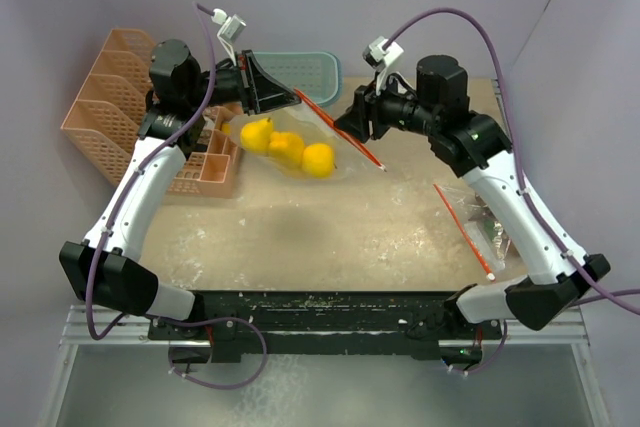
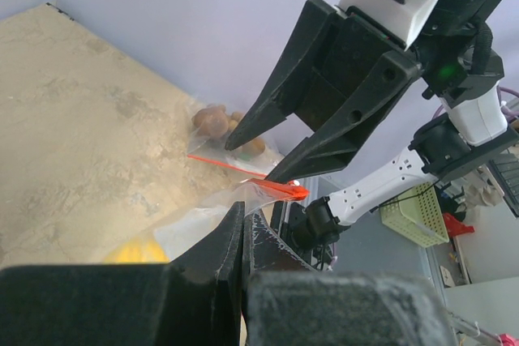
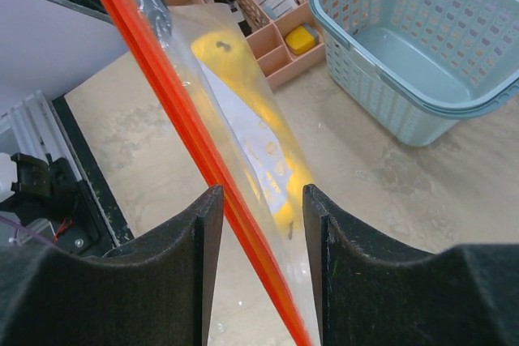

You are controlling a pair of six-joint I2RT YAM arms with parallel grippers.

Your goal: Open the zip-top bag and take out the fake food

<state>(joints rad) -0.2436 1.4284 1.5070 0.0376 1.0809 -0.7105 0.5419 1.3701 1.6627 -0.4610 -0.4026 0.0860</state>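
Nearest the arm bases, well off to the near right of the hanging zip-top bag [image 1: 300,127], a second bag [image 1: 468,222] lies flat on the sandy table [image 1: 330,237]. Its red strip runs along the edge that faces the zip-top bag, and the left wrist view shows a brown cluster [image 2: 217,123] of small balls that seems to lie inside it. The zip-top bag itself hangs clear of the table, stretched between the two grippers. Several glossy yellow fruit pieces [image 1: 287,149] sit bunched together in its sagging lower part. At the bag's left end the left gripper [image 1: 288,95] is clenched on the clear film just under the orange zip strip [image 3: 186,131], its fingers pressed together with the plastic pinched between them. At the bag's right end the right gripper [image 1: 345,125] straddles that strip: its two fingers stand apart, and the strip and a fold of film run through the gap, nearer one finger, so it grasps nothing. The strip slants from the left gripper down past the right gripper to a loose tip on the bag's near right. Whether the seal is parted cannot be told. To the left of the bag, partly under the left arm, stands a pink organizer [image 1: 105,97] with small items in its compartments. Farthest off, behind the bag by the back wall, sits a blue basket [image 1: 315,69].
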